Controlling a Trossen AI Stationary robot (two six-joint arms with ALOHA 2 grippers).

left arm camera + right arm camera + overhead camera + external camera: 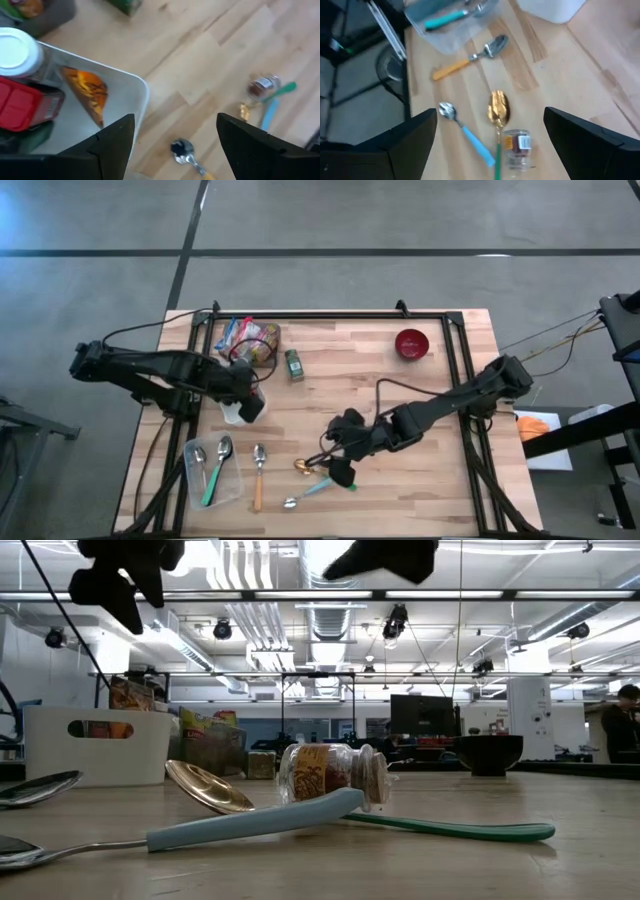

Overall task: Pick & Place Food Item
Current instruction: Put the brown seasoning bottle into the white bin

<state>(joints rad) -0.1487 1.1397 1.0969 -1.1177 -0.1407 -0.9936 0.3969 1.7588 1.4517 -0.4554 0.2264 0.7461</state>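
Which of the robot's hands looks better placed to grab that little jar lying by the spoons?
Probably the right hand: it hangs open just above the jar. The left hand hovers over the white bin.

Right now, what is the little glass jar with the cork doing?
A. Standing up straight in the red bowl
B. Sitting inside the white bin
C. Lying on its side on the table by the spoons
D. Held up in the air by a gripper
C. The little glass jar lies tipped over on the wooden table, next to the gold spoon, with no gripper touching it.

Bright overhead ceiling lights (pixel 325 580); blurred wrist views.
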